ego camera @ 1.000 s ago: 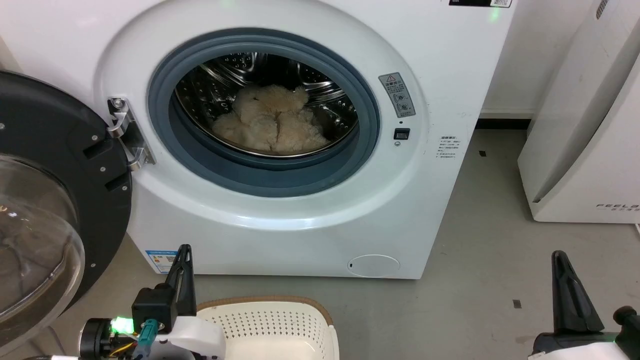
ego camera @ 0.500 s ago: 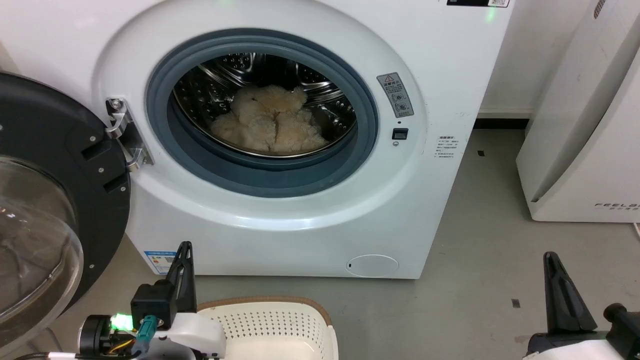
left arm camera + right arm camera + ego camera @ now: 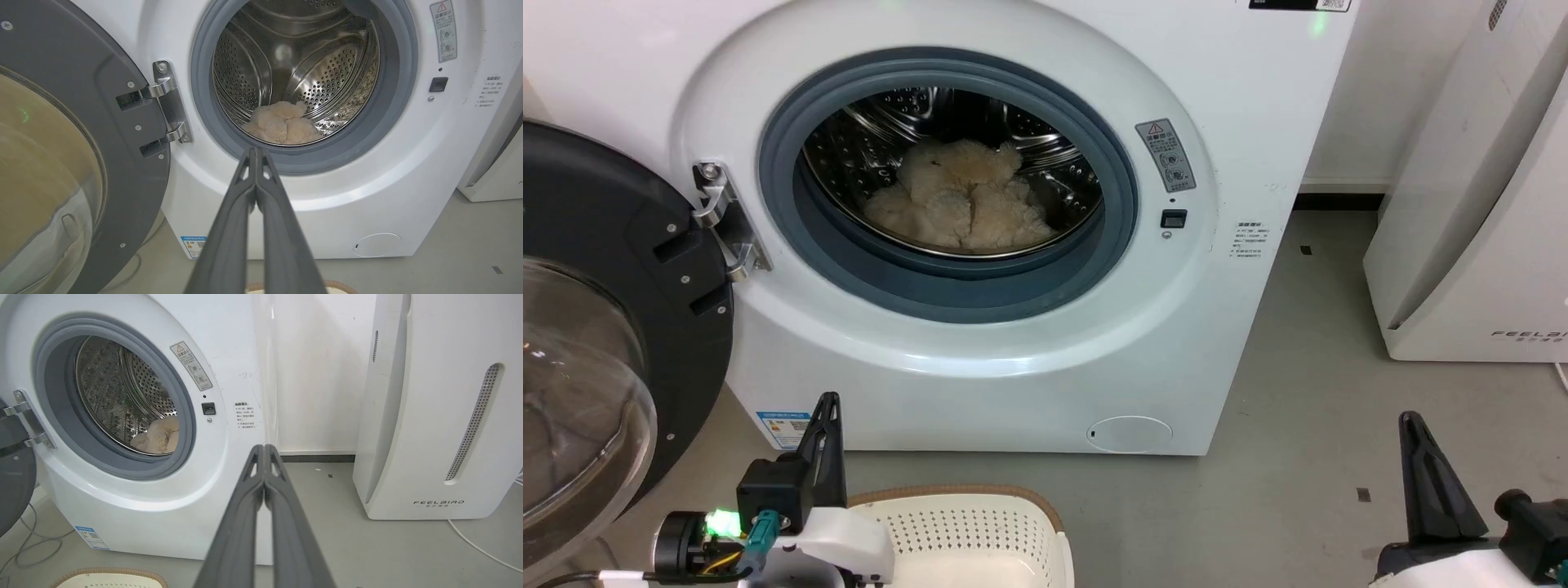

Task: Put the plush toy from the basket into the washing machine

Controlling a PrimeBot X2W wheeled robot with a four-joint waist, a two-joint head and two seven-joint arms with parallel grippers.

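Plush toy (image 3: 960, 204) is lying inside the washing machine (image 3: 1029, 384), heaped on the lower curve of the steel drum (image 3: 286, 61), behind the grey gasket (image 3: 947, 286). Door (image 3: 621, 269) is hanging wide open on its hinge (image 3: 723, 216) at the left. Basket (image 3: 968, 527) is sitting on the floor (image 3: 1298, 457) just in front of the machine, brown rim showing at the bottom of the head view. Left pincer (image 3: 255, 152) is hovering near the basket's left end, fingers pressed together on nothing, pointing toward the drum opening. Right pincer (image 3: 264, 448) is hovering over open floor well to the right, fingers likewise pressed together, gripping nothing. White slanted appliance (image 3: 1478, 204) is standing right of the machine.
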